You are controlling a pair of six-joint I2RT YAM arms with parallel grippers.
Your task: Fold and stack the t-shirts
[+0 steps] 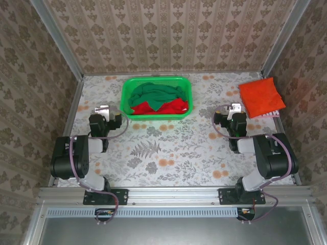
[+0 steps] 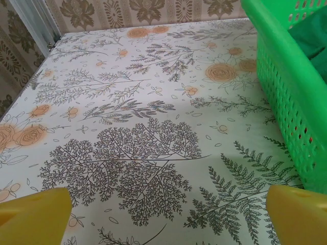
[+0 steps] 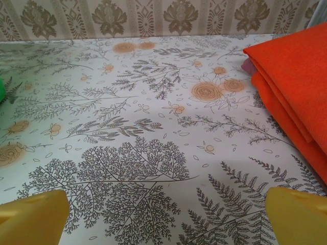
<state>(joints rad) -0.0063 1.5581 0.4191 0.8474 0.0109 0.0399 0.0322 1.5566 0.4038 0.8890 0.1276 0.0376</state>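
Observation:
A dark green t-shirt [image 1: 153, 94] lies crumpled on top of a red t-shirt [image 1: 173, 106] inside the bright green lattice basket [image 1: 156, 116] at the back middle. An orange-red t-shirt [image 1: 261, 97] lies folded at the back right; its stacked edges [image 3: 291, 81] show in the right wrist view. My left gripper [image 1: 104, 110] stands open just left of the basket, nothing between its yellow fingertips [image 2: 33, 214]. My right gripper [image 1: 234, 108] is open too, a little left of the folded shirt, its yellow fingertips [image 3: 299, 214] wide apart over bare cloth.
The table is covered with a floral printed cloth [image 1: 168, 148]. Patterned walls and metal posts close it in on three sides. The basket's wall [image 2: 286, 97] rises close to my left gripper's right finger. A light pink item peeks from under the folded shirt [image 1: 273, 114].

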